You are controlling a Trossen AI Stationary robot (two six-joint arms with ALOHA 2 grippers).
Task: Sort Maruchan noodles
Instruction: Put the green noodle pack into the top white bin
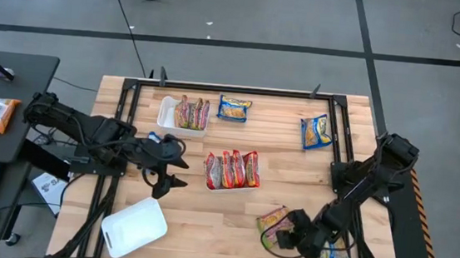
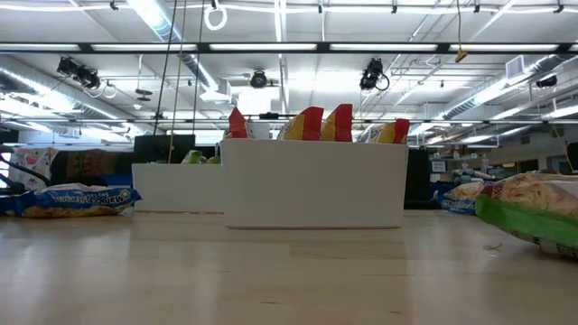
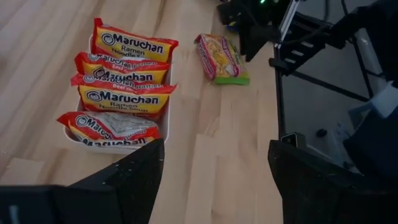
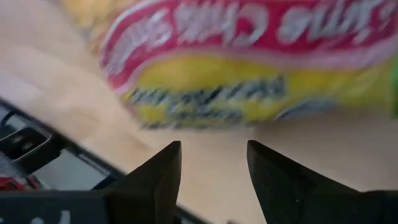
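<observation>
The wooden worktop (image 1: 230,221) carries three white trays and several Maruchan packets. The middle tray (image 1: 231,185) holds four red-orange packets (image 1: 231,168) standing on edge side by side; in the left wrist view the same four (image 3: 124,81) show their Maruchan lettering. A second tray (image 1: 167,113), toward the far edge, holds a few more packets (image 1: 191,112) at its right end. The third tray (image 1: 134,227) lies near the front left corner, with nothing showing in it.

Loose packets lie apart from the trays. A blue-and-yellow packet (image 1: 234,108) sits just right of the far tray, and another blue-and-yellow packet (image 1: 316,132) lies well to the right, near the frame rail. A green-edged packet (image 1: 274,221) lies flat near the front right, close to the right tool. One more blue-and-yellow packet (image 1: 335,256) lies at the front right edge, partly under the right arm.

The left tool (image 1: 168,182) hovers between the middle tray and the front tray, its fingers (image 3: 134,171) spread wide and gripping nothing. The right tool (image 1: 275,237) is low over the worktop just beside the green-edged packet; its fingers (image 4: 158,171) stand apart with a clear gap and grip nothing, and the packet (image 4: 249,62) fills the right wrist view just beyond them.
</observation>
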